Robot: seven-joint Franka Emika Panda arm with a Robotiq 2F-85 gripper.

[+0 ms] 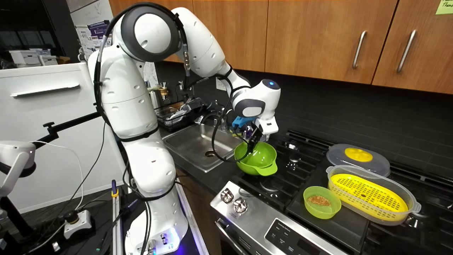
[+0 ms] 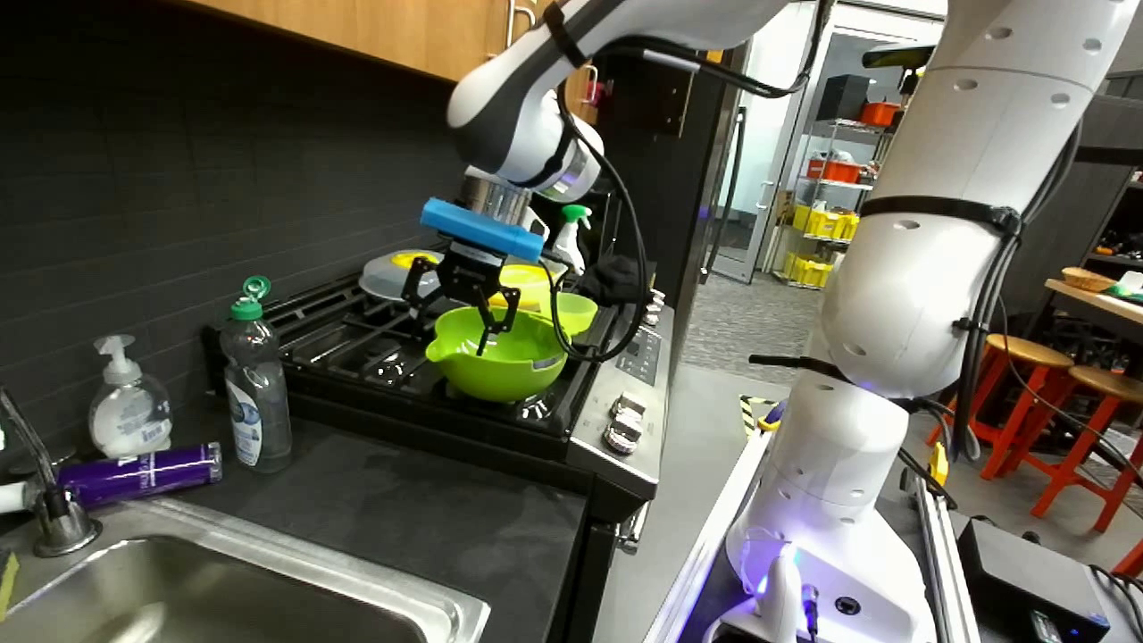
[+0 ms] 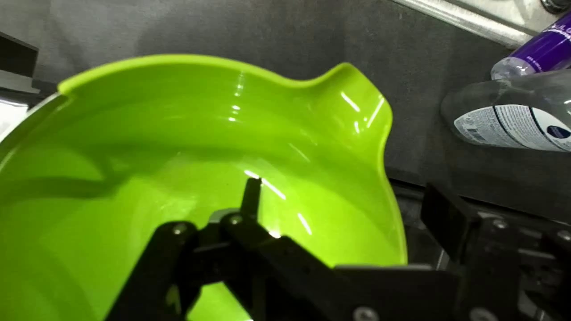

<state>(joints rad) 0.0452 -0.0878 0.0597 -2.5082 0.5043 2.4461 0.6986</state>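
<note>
In an exterior view, the camera faced the shared green bowl (image 1: 261, 160) from well in front; in an exterior view, from its sink (image 2: 312, 569) side; the wrist view, closely downward.

wooden cupboards (image 1: 318, 39) (a yellow-green note (image 1: 444, 7) is stuck to one) are mounted above a dark tiled wall (image 1: 336, 109). in an exterior view, a grey textured floor (image 2: 714, 330) is bordered in the distance by a brightly lit glass door (image 2: 757, 152). nearby, metal shelving (image 2: 839, 182) is filled with orange and yellow bins (image 2: 826, 223). red-legged wooden stools (image 2: 1027, 351) are placed near a wooden tabletop (image 2: 1097, 297).
</note>
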